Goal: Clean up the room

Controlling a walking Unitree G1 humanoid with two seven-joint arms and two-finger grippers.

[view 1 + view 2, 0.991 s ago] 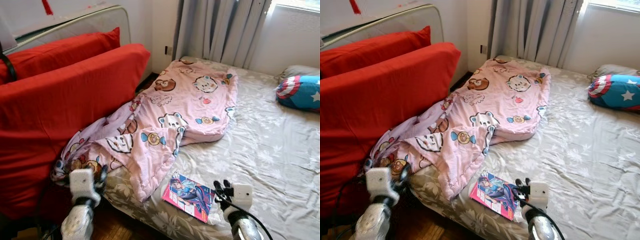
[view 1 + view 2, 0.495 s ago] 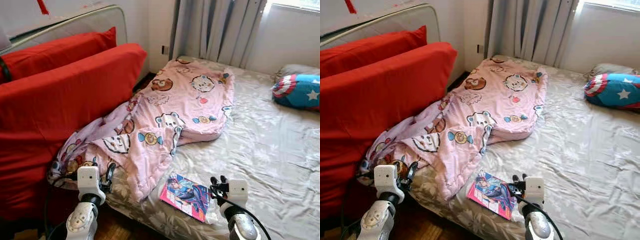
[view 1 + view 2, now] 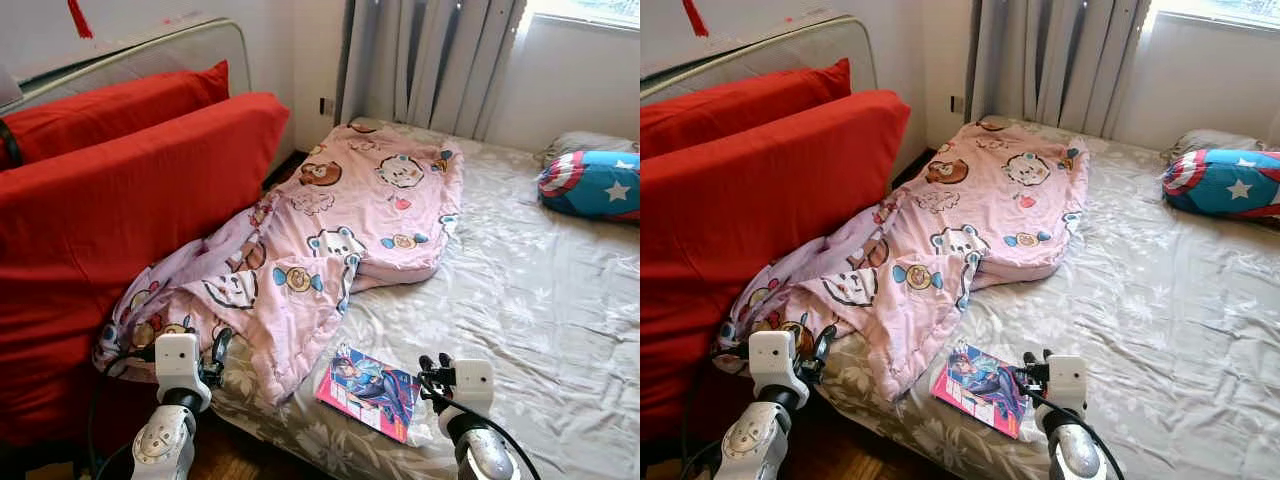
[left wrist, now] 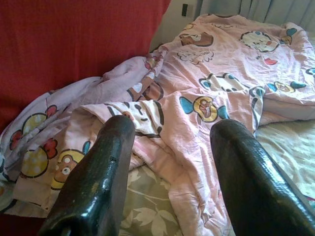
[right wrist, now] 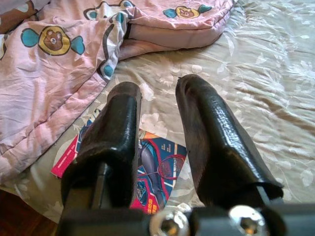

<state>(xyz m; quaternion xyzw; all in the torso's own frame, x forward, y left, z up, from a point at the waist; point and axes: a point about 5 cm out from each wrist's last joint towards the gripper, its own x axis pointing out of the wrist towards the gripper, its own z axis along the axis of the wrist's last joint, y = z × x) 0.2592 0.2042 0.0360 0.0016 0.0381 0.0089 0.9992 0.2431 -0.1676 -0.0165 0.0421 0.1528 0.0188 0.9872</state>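
Pink blanket rumpled across grey floral bed.

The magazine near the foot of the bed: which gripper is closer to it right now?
Right. The right gripper hovers open at the magazine, beside its right edge. The left gripper is farther off, open at the hanging edge of the pink quilt.
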